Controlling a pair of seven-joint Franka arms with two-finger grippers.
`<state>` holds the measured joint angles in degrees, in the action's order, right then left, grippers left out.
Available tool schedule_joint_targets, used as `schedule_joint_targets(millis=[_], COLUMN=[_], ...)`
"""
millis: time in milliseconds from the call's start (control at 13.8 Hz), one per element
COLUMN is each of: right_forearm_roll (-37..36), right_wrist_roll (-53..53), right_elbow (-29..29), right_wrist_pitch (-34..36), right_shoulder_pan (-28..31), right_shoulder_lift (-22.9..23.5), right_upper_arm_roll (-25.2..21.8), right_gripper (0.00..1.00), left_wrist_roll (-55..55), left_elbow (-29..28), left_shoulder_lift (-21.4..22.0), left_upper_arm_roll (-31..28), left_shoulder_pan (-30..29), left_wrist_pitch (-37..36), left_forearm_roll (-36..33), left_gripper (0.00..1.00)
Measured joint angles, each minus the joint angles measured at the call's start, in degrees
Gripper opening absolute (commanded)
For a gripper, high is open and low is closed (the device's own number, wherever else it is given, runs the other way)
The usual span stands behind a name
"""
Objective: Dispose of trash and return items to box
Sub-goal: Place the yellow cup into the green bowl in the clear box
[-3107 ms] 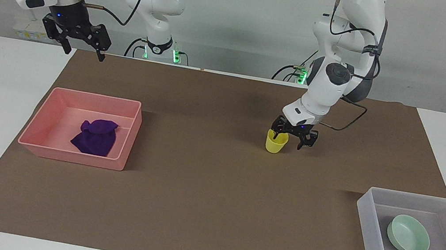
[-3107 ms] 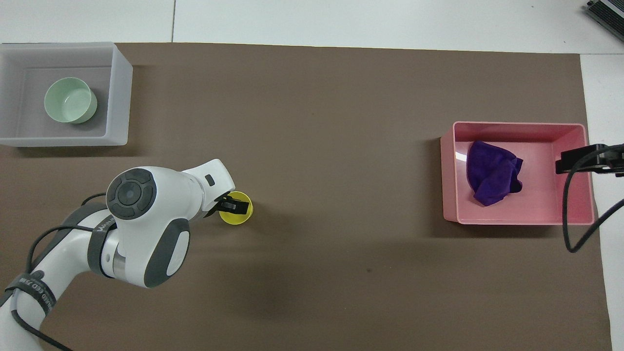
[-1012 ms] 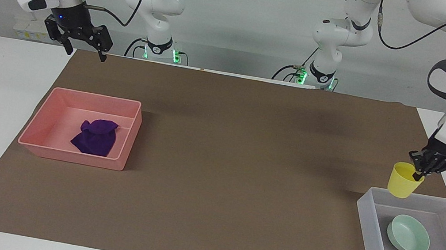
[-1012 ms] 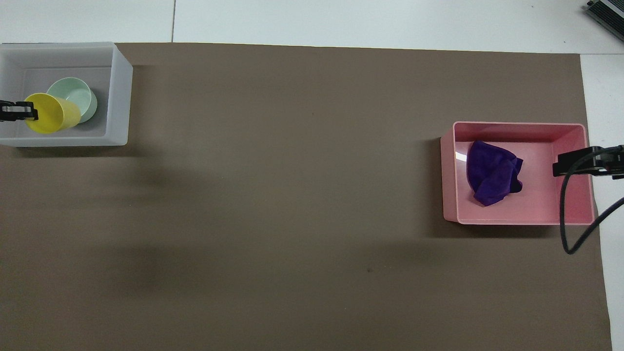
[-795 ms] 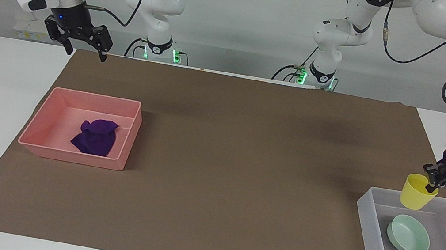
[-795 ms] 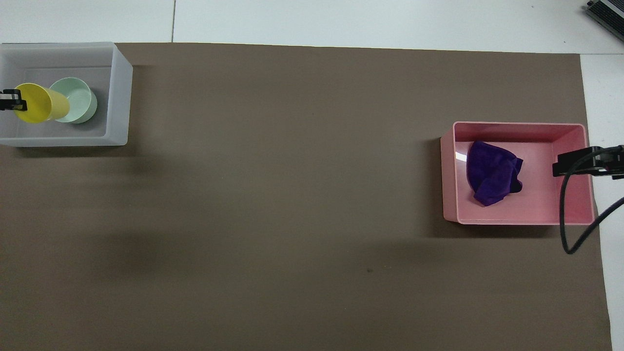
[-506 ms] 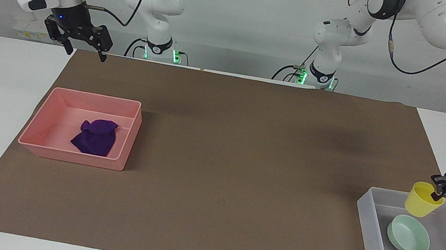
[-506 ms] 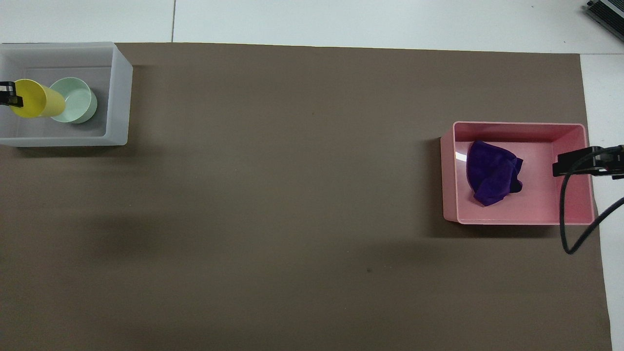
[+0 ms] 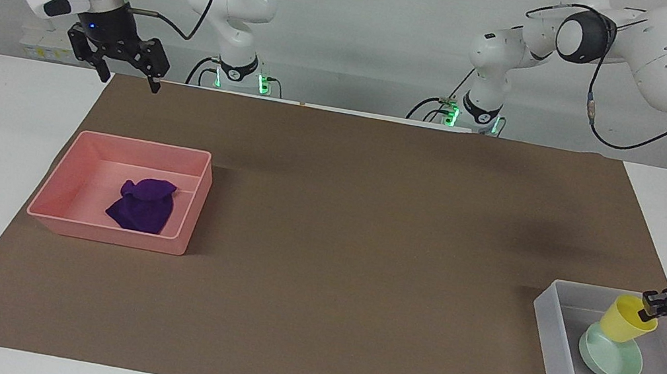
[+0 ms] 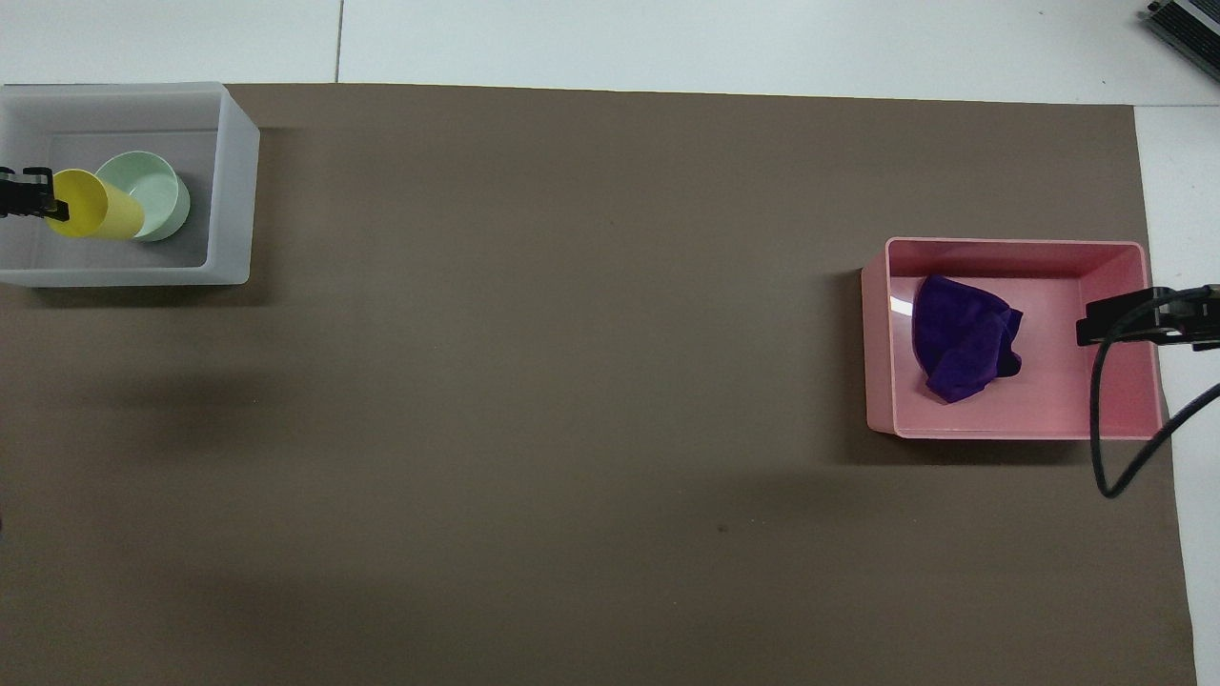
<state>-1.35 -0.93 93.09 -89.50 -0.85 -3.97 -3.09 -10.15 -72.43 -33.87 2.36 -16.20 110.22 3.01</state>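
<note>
The yellow cup (image 9: pixel 627 319) is held by its rim in the left gripper (image 9: pixel 650 311), whose fingers are closed tight on the rim wall, one inside and one outside. The cup is tilted, its base lowered toward the mint-green bowl (image 9: pixel 611 355); whether base and bowl touch cannot be told. Both are seen within the translucent white box (image 9: pixel 554 356), which stands on the brown mat (image 9: pixel 324 246) at the left arm's end of the surface, the bowl resting on the box floor. The purple cloth wad (image 9: pixel 143 204) is found lying in the pink tray (image 9: pixel 99 229) at the right arm's end of the surface, well apart from the box. The right gripper (image 9: pixel 127 73) is held in the air above the pink tray's end of the surface, its fingers spread wide with nothing between them; that arm waits.
</note>
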Motion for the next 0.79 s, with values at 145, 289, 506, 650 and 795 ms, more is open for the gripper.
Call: schedule_joint_targets(millis=[145, 289, 506, 650, 795], right_forearm_roll=[0.0, 0.0, 0.0, 0.0, 0.0], right_wrist_roll=[0.0, 0.0, 0.0, 0.0, 0.0], right_elbow=[0.0, 0.0, 0.3, 1.0, 1.5], right_wrist_pitch=[0.1, 0.1, 0.1, 0.6, 0.7], right_shoulder_pan=[-0.2, -0.2, -0.1, -0.1, 0.0], right_shoulder_lift=[0.0, 0.0, -0.1, -0.4, -0.7], right_upper_arm_roll=[0.0, -0.1, -0.2, -0.3, -0.4], right_gripper=[1.0, 1.0, 1.0, 1.0, 1.0], left_wrist_roll=[0.0, 0.0, 0.0, 0.0, 0.0], left_elbow=[0.1, 0.2, 0.2, 0.2, 0.2], left_shoulder_lift=[-0.6, -1.6, -2.2, -2.5, -2.5], left_upper_arm_roll=[0.2, 0.6, 0.7, 0.7, 0.7], left_shoulder_pan=[0.0, 0.0, 0.0, 0.0, 0.0], left_wrist_pitch=[0.1, 0.3, 0.9, 2.0, 3.1], left_forearm_roll=[0.0, 0.1, 0.3, 0.3, 0.3], left_gripper=[0.0, 0.0, 0.0, 0.0, 0.0])
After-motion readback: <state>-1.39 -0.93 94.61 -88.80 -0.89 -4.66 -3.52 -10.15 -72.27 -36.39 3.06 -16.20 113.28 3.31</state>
